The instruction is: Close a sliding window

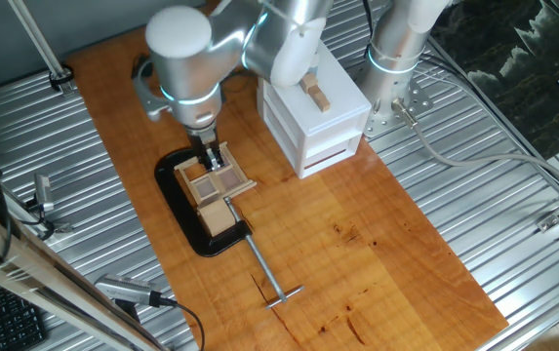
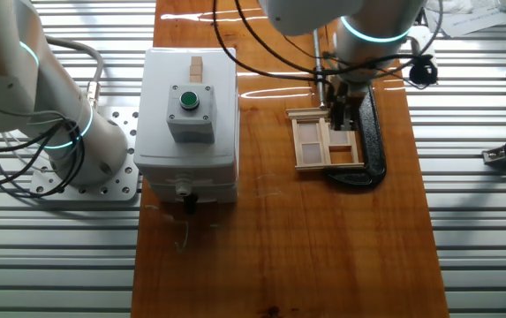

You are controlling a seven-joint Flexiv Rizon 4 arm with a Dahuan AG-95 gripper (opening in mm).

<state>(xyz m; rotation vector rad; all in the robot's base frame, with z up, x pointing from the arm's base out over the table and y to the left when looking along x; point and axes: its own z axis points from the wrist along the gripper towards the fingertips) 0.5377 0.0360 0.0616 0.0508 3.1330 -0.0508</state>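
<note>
The sliding window point(image 1: 217, 181) is a small light-wood frame with cross-divided panes, set in wooden rails on a black clamp base point(image 1: 183, 202). It also shows in the other fixed view point(image 2: 321, 143). My gripper point(image 1: 213, 158) points straight down at the window's far end, with its fingertips a little above the frame. In the other fixed view the gripper point(image 2: 341, 117) stands over the window's upper right part. The fingers are close together. They do not grip any part of the frame.
A plain wooden block point(image 1: 219, 215) sits in the clamp next to the window, with a metal T-handle screw point(image 1: 267, 272) sticking out toward the front. A white box point(image 2: 187, 119) with a green button point(image 2: 189, 99) stands nearby. A second arm's base point(image 2: 67, 141) is beside the box.
</note>
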